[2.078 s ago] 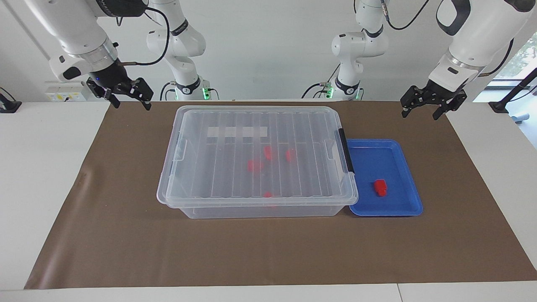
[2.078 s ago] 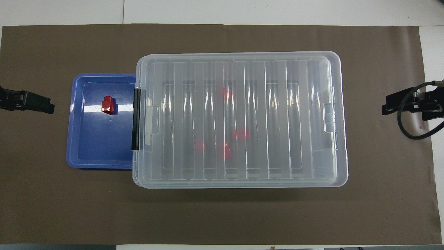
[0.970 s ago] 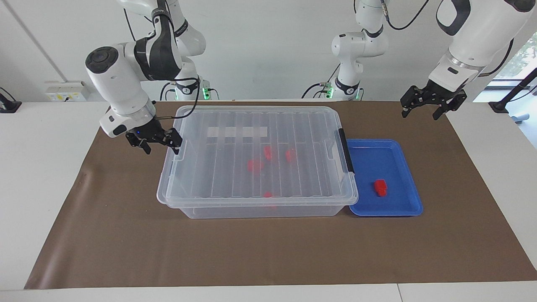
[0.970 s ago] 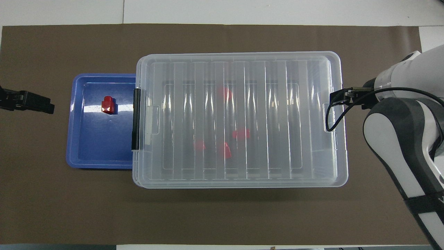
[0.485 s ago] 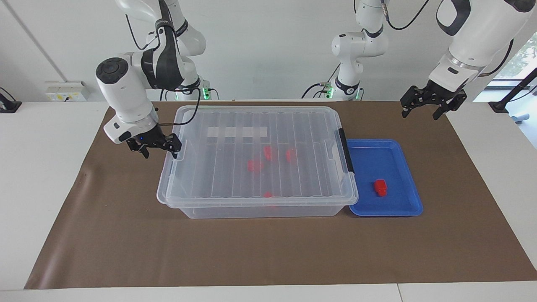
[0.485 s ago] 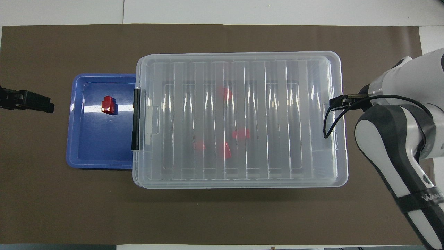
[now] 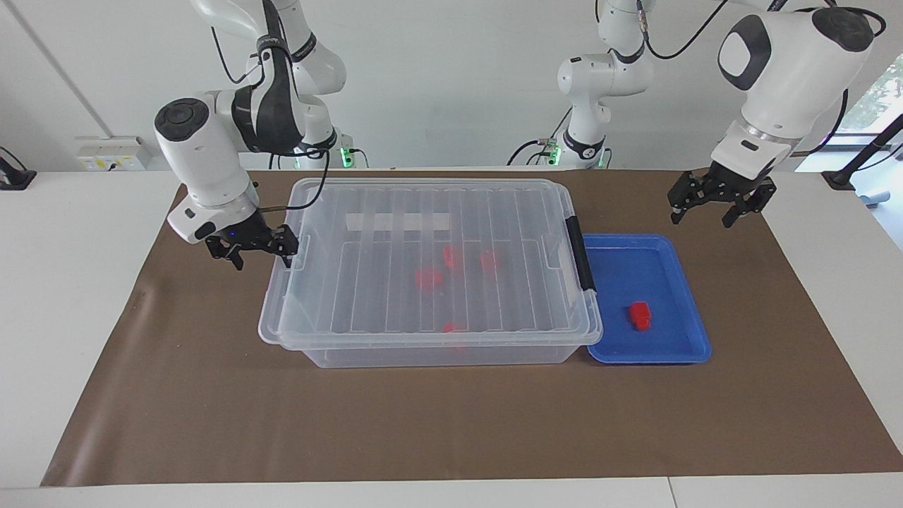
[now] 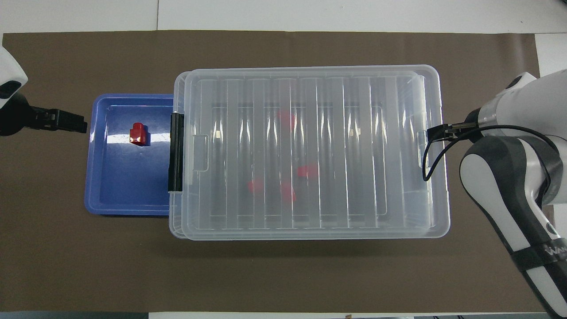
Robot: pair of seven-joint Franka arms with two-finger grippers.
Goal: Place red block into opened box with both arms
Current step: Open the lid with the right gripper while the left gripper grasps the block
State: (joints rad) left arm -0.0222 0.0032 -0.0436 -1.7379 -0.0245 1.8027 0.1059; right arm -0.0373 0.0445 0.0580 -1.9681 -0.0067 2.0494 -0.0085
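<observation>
Red block (image 7: 640, 315) lies alone in the blue tray (image 7: 677, 353), which sits just beside the box (image 7: 430, 353) at the left arm's end of the table (image 7: 85, 282). Other red blocks (image 7: 428, 277) show blurred through the clear lid (image 7: 395, 296), inside the box.

Lid lies on the box but looks raised and skewed at the right arm's end; black latch (image 7: 581, 254) at the tray end.

Right tool (image 7: 254, 248): at the lid's end edge, fingers spread, one tip apparently hooked under the lip. Contact is hard to confirm from here.

Left tool (image 7: 712, 204): released, empty, hanging over the brown mat near the tray's outer side.

Step in hand: opening the box, by my reading. Block not yet picked.

Next move calls for the right arm to slide the lid along toward its own end, while the left tool drops over the tray and closes squarely on the block.
</observation>
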